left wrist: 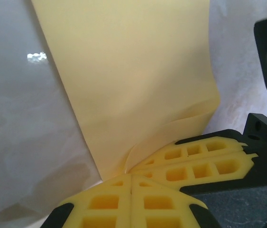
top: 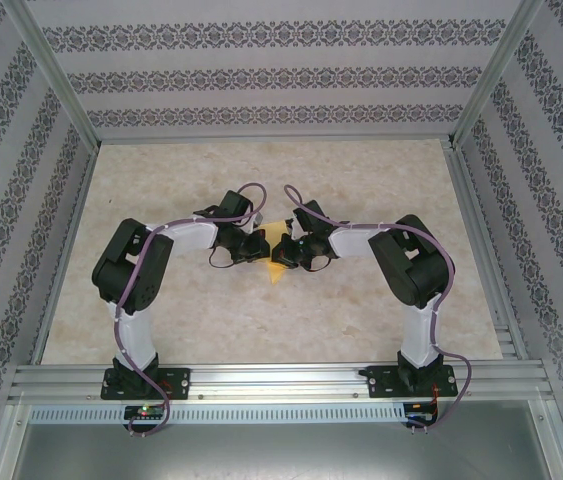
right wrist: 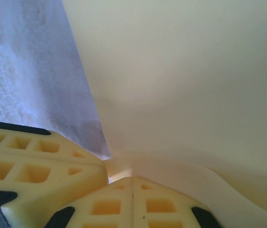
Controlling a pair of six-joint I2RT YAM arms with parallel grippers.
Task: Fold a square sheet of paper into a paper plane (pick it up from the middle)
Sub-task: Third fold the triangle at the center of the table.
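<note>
The square sheet of paper (top: 280, 262) is pale yellow-orange and sits at the table's middle, between my two grippers, which meet tip to tip over it. My left gripper (top: 259, 243) is shut, and in its wrist view its tips (left wrist: 131, 183) pinch the sheet's (left wrist: 133, 80) near edge. The sheet rises and bends away from them. The right gripper's yellow fingers (left wrist: 199, 164) press in from the right against the same edge. My right gripper (top: 296, 245) is shut too. In its wrist view the sheet (right wrist: 185, 80) curls over its tips (right wrist: 133, 185), with the left fingers (right wrist: 33, 166) alongside.
The beige marbled table (top: 361, 180) is fenced by patterned walls (top: 261, 75) at the back and both sides. An aluminium rail (top: 281, 380) runs along the near edge where both arm bases are bolted.
</note>
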